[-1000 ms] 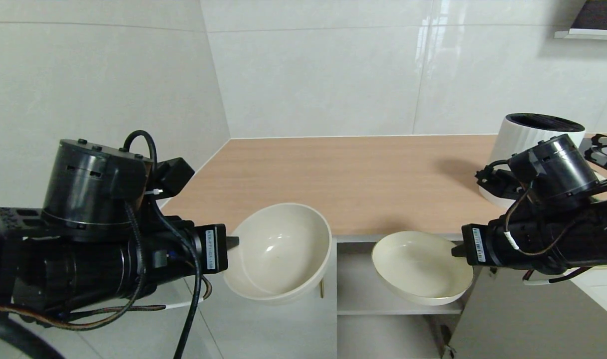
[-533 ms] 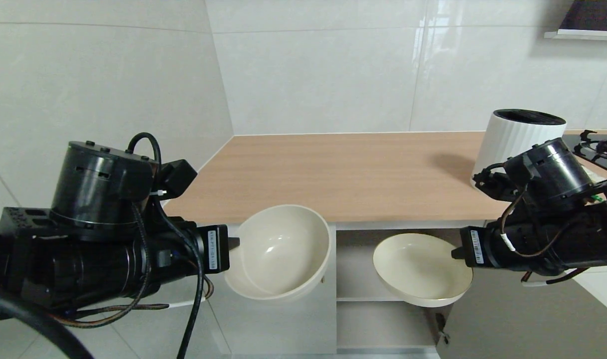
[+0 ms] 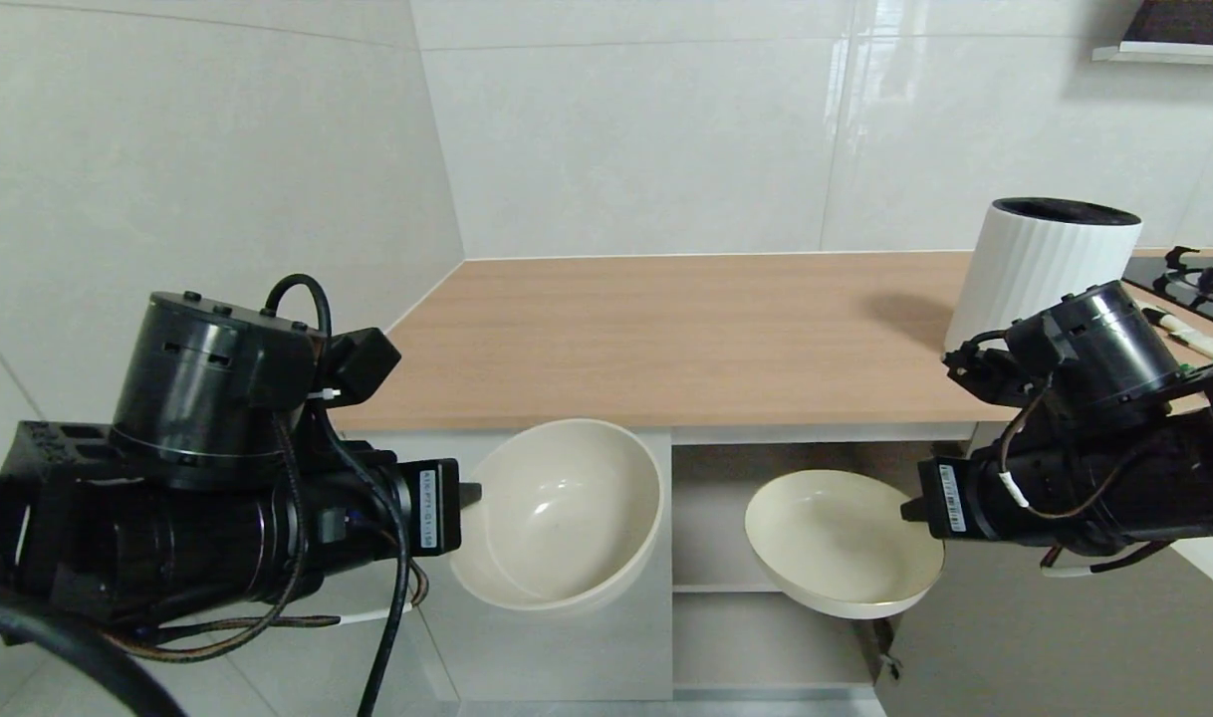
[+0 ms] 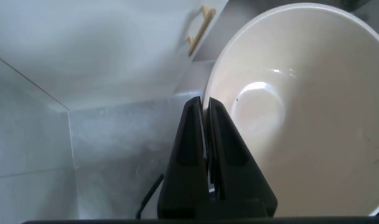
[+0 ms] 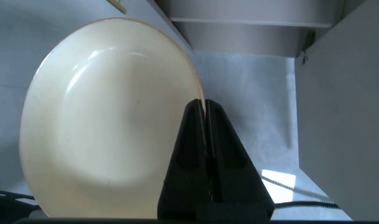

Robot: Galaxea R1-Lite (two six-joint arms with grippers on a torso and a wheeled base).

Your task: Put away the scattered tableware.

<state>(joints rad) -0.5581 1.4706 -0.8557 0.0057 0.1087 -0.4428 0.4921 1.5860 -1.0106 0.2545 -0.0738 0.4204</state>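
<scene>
- The left gripper has its jaws clenched on the rim of a deep cream bowl. The bowl hangs in the air below the front edge of the tabletop, tilted, with its hollow facing up and forward.
- The deep bowl sits in front of a closed cabinet door, just beside the open compartment and not in it.
- The right gripper has its jaws pinched on the rim of a shallow cream bowl. This bowl is held tilted before the open compartment, above the shelf and apart from it.
- A white ribbed container stands toward the right end of the tabletop.
- Judged from this, both pieces are gathered and carried to the cabinet, so the pick-up part looks done.
- What is left is the putting away: neither bowl rests on the shelf, and both grips are yet to be let go.
- The shallow bowl looks nearer to its place. The deep bowl probably needs to shift sideways toward the opening first.
</scene>
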